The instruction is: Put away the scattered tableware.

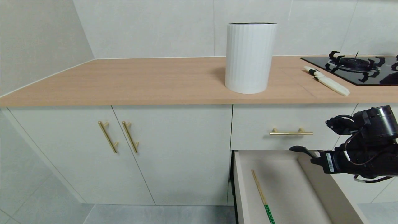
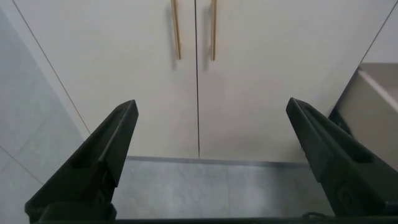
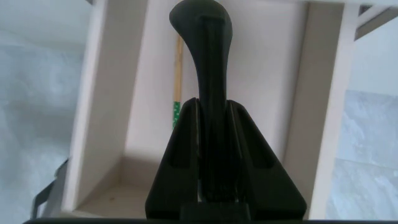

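A black spoon (image 3: 202,37) is gripped by the right pincer (image 3: 212,111) over the open drawer (image 1: 241,183), presumably to be dropped beside the chopsticks (image 1: 261,194); the left pincer (image 2: 211,109) is released.

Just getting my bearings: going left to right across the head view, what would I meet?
door handles → white canister → black spoon → right claw gripping it
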Controlling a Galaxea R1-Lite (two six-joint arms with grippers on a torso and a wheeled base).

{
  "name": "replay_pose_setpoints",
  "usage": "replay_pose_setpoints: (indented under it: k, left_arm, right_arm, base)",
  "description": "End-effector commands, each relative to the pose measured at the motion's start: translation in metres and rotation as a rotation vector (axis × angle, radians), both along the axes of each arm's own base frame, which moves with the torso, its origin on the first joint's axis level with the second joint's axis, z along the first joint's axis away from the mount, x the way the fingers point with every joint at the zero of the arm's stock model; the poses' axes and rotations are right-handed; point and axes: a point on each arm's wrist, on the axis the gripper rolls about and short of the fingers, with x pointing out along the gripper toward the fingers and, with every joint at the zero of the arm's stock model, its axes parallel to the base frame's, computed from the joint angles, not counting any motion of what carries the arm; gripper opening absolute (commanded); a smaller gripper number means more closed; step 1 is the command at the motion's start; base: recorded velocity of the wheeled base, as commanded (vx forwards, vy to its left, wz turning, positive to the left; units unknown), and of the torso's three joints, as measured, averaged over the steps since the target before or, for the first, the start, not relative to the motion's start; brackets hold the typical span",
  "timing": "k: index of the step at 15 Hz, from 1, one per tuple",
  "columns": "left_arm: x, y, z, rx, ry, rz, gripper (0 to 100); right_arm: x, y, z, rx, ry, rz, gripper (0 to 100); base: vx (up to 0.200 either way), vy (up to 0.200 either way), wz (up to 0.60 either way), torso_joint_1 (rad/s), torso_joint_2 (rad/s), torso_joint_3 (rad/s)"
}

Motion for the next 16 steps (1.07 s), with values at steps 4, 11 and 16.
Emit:
replay_pose_setpoints:
  k: [4, 11, 16]
  left_arm:
    - [0.0, 0.0, 0.0, -0.001, 0.0, 0.002, 100]
    - [0.0, 0.0, 0.0, -0.001, 0.0, 0.001, 100]
    - [0.0, 0.0, 0.0, 0.0, 0.0, 0.001, 100]
  right_arm:
    - [0.001, 0.0, -0.002, -0.001, 0.008, 0.001, 0]
    - [0.005, 0.002, -0.01, -0.006, 0.04, 0.006, 0]
    - [0.039, 0.017, -0.076, -0.037, 0.139, 0.014, 0]
  base:
    - [0.0, 0.0, 0.0, -0.102, 0.43, 0.32]
    - [0.0, 0.0, 0.0, -0.011, 0.05, 0.039]
    - [0.0, 0.0, 0.0, 0.0, 0.0, 0.0]
